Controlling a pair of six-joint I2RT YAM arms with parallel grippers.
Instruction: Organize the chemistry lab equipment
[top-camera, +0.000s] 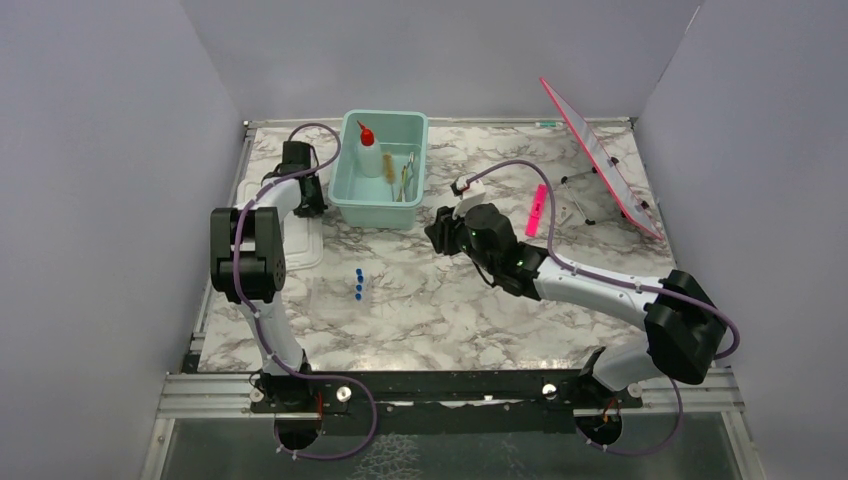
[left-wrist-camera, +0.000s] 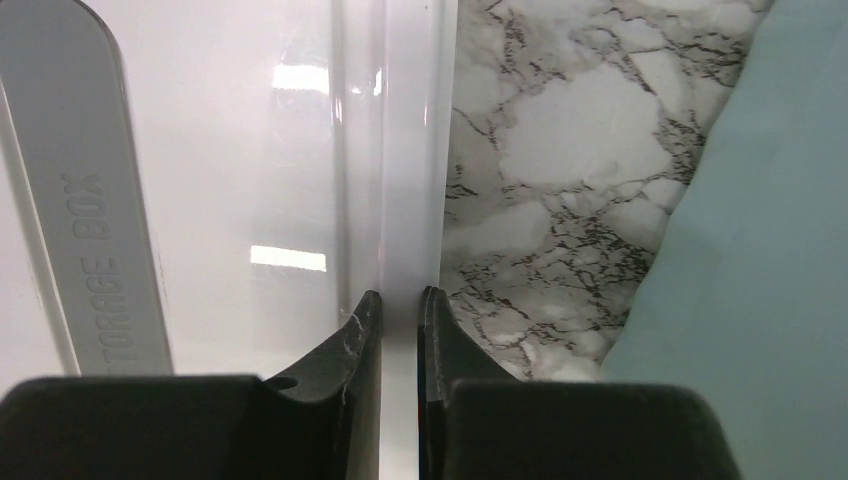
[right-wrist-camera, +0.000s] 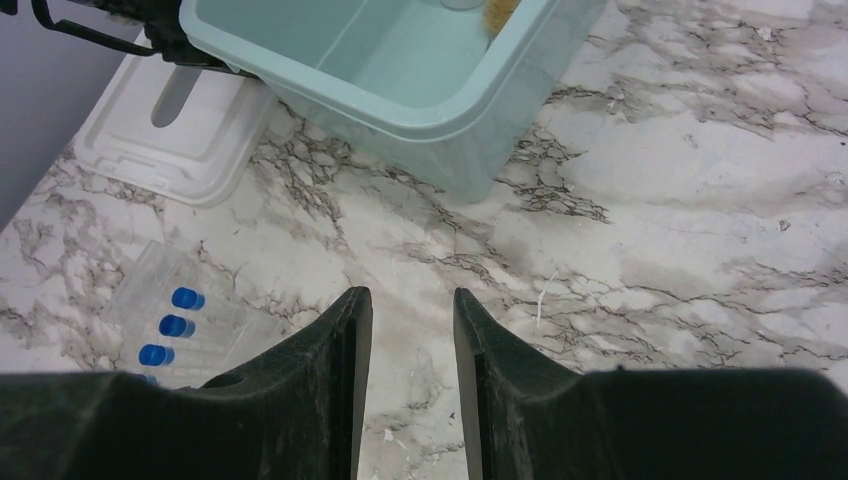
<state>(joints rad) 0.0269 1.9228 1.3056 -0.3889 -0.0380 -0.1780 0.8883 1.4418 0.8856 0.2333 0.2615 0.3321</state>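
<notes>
- Ahead of right gripper (right-wrist-camera: 412, 292): teal tub (right-wrist-camera: 470, 150) on marble-pattern tabletop (right-wrist-camera: 700, 200); fingers partly open, holding nothing.
- Left of it: blue-capped vials (right-wrist-camera: 172, 325) lying on the marble.
- Inside tub: squeeze bottle (top-camera: 368, 152), wire tongs (top-camera: 407, 175).
- Left gripper (left-wrist-camera: 400, 295): pinched onto white lid (left-wrist-camera: 250, 150) rim, tub just right.
- Grey walls (top-camera: 100, 150) on three sides.
</notes>
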